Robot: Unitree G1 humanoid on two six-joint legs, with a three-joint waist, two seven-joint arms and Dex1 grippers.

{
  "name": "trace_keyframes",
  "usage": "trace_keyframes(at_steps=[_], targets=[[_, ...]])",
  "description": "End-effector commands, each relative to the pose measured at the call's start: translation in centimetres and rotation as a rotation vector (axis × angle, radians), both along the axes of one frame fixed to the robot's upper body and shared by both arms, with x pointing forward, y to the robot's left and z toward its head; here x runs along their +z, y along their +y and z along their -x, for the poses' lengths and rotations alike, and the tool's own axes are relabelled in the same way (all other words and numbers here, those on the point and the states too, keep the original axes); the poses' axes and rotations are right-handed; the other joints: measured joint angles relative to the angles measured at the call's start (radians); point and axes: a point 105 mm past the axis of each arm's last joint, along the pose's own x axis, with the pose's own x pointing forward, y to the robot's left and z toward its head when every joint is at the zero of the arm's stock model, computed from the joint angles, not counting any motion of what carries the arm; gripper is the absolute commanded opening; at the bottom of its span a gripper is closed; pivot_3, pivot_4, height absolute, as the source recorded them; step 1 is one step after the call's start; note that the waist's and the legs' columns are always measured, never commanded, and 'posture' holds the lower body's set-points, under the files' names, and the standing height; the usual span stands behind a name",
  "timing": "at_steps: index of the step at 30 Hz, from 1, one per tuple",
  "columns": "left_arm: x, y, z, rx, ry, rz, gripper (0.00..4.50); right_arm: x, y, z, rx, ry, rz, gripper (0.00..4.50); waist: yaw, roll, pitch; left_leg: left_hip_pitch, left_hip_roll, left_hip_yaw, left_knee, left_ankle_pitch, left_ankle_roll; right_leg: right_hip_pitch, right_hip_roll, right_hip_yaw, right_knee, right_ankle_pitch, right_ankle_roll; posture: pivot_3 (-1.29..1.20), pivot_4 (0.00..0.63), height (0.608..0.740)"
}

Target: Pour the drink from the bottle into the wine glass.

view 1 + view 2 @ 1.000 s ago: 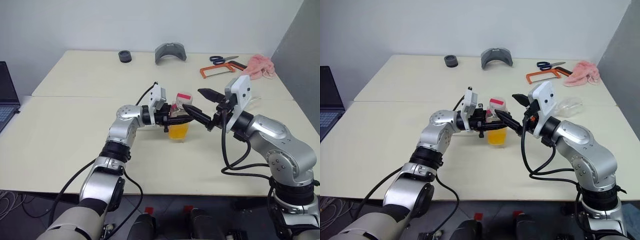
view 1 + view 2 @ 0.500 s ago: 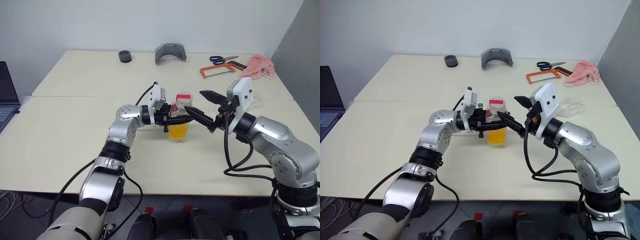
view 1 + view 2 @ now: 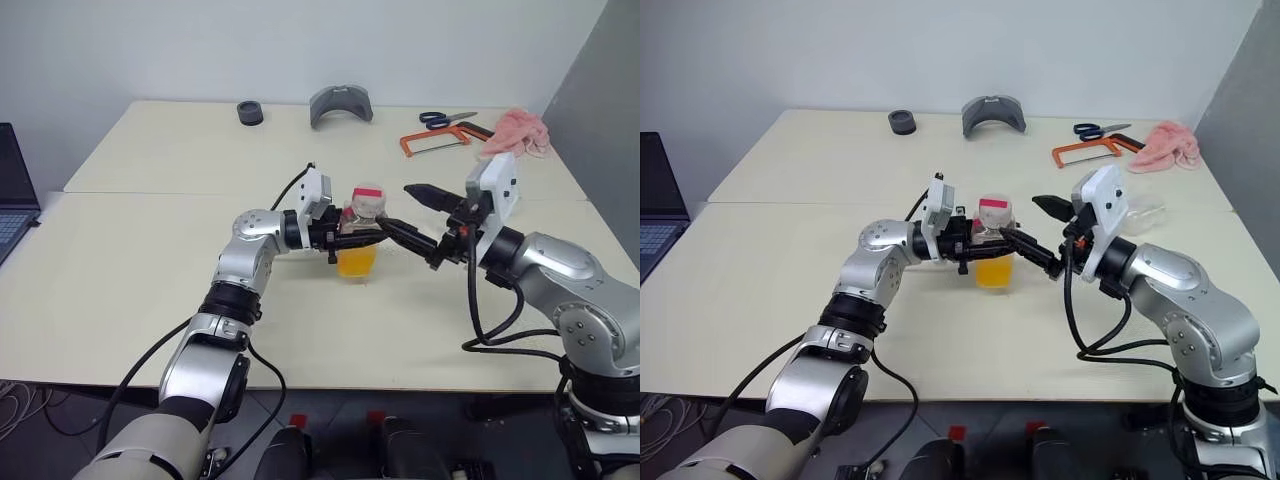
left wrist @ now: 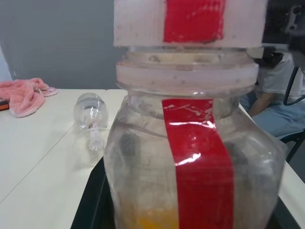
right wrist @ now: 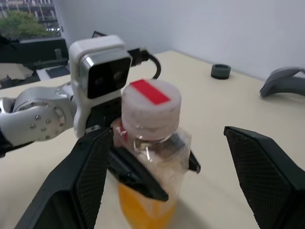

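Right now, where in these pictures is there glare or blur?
Left wrist view: glare streaks on the red label of the bottle, and the lying wine glass behind is soft. Right wrist view: the right hand fingers are sharp.

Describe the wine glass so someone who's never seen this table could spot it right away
Start at the pale table and go to its right side, behind the right gripper. The wine glass lies there on its side, in front of the pink cloth. It is clear and stemmed, unlike the upright bottle of orange drink.
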Motion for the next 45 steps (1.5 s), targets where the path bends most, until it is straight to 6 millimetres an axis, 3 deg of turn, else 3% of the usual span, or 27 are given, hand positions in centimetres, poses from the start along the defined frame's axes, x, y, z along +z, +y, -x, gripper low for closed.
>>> trace_keyframes(at_steps=[1, 5, 8, 19, 39, 42, 45], targets=[[1.6, 0.1, 0.1, 0.001, -0.063, 0.037, 1.58, 1.1, 0.0, 1.2, 0.049, -0.054, 0.011, 3.96, 0.0, 0.0, 0.0, 0.0, 0.0, 0.0, 0.0, 0.0, 0.0, 0.0, 0.0, 0.0, 0.0, 0.0, 0.0, 0.0, 0.15, 0.74], [1.7, 0.1, 0.2, 0.0, -0.065, 0.041, 1.58, 1.0, -0.1, 1.4, 0.068, -0.048, 0.016, 3.96, 0.0, 0.0, 0.0, 0.0, 0.0, 0.001, 0.0, 0.0, 0.0, 0.0, 0.0, 0.0, 0.0, 0.0, 0.0, 0.0, 0.15, 0.74], [1.9, 0.1, 0.2, -0.006, -0.066, 0.047, 1.58, 1.2, -0.3, 1.3, 0.066, -0.049, -0.001, 4.49, 0.0, 0.0, 0.0, 0.0, 0.0, 0.002, 0.0, 0.0, 0.0, 0.0, 0.0, 0.0, 0.0, 0.0, 0.0, 0.0, 0.15, 0.74], [1.9, -0.2, 0.5, -0.023, -0.059, 0.063, 1.58, 3.0, 0.6, 0.5, 0.069, -0.028, -0.123, 4.5, 0.0, 0.0, 0.0, 0.0, 0.0, 0.001, 0.0, 0.0, 0.0, 0.0, 0.0, 0.0, 0.0, 0.0, 0.0, 0.0, 0.15, 0.74], [1.5, -0.6, 0.9, -0.044, -0.067, 0.045, 1.58, 2.7, 2.9, -1.7, 0.107, -0.011, -0.08, 4.5, -0.001, 0.0, 0.0, 0.0, 0.0, 0.001, 0.0, 0.0, 0.0, 0.0, 0.0, 0.0, 0.0, 0.0, 0.0, 0.0, 0.15, 0.74], [1.5, -0.6, 0.9, -0.044, -0.066, 0.044, 1.58, 2.8, 3.0, -1.8, 0.104, -0.018, -0.085, 3.89, -0.001, 0.0, 0.0, 0.0, 0.0, 0.001, 0.0, 0.0, 0.0, 0.0, 0.0, 0.0, 0.0, 0.0, 0.0, 0.0, 0.15, 0.74], [1.4, -0.6, 0.9, -0.044, -0.065, 0.044, 1.58, 2.6, 3.2, -1.8, 0.107, -0.023, -0.075, 2.83, -0.001, 0.0, 0.0, 0.0, 0.001, 0.001, 0.0, 0.0, 0.0, 0.0, 0.0, 0.0, 0.0, 0.0, 0.0, 0.0, 0.15, 0.74]])
